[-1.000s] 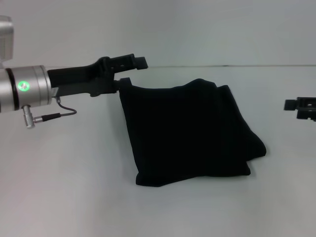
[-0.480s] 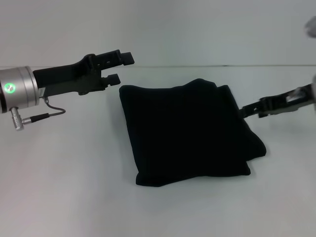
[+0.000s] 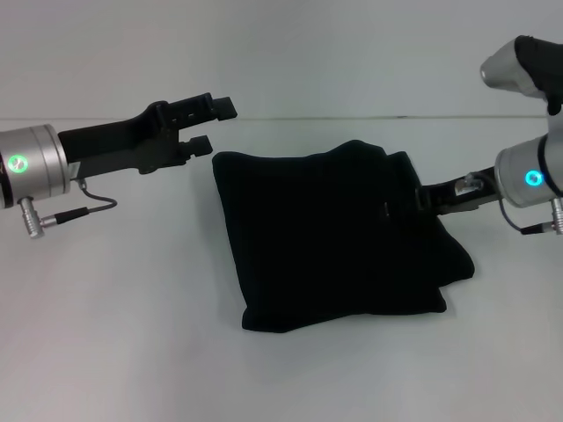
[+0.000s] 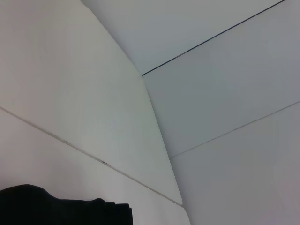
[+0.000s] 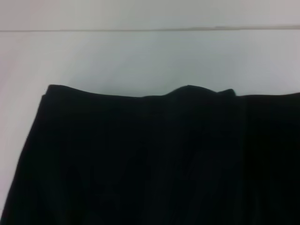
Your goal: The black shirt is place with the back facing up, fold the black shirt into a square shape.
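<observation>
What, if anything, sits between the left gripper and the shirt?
Nothing visible. The left gripper hangs open just off the far left corner of the shirt, with only bare table between them. The right gripper is at the shirt's right edge.

Looks like a bare robot test lab; plain white worktop (image 3: 132,352) filling the lower frame; blank pale wall (image 3: 352,53) across the top, panel seams visible in the left wrist view; lit ring lights on both arms at the frame edges.
</observation>
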Robot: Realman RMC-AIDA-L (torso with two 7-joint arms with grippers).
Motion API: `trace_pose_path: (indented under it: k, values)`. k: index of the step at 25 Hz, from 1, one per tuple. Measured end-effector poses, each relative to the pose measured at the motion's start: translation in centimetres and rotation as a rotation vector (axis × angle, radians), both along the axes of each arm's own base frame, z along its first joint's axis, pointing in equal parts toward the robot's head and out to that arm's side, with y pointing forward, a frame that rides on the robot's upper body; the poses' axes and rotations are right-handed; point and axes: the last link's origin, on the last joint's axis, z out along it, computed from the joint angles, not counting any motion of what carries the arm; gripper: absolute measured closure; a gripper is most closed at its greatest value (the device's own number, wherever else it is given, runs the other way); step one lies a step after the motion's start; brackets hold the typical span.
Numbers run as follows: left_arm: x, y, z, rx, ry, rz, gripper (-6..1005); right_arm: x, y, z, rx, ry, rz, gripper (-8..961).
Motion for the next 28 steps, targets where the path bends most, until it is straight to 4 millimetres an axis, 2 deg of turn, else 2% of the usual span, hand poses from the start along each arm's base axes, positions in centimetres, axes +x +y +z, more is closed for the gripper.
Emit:
trace_pose_path:
  k: [6,14,20,28]
  values:
    - [0.2,0.1,-0.1,0.000,-0.004,-0.004,109,0.1,-0.1,-1.0,0.014,-0.002,-0.010,195]
    - [0.3,0.1,-0.4,0.009,-0.013,0.000,109,1.0,0.2,0.2,0.043,0.004,-0.045,194]
    - [0.5,0.4,-0.4,0.018,-0.007,-0.002,109,0.3,0.1,-0.8,0.033,0.006,-0.020,195]
    - [0.4,0.6,-0.3,0.027,-0.004,0.004,109,0.3,0.2,-0.8,0.040,0.010,-0.030,242]
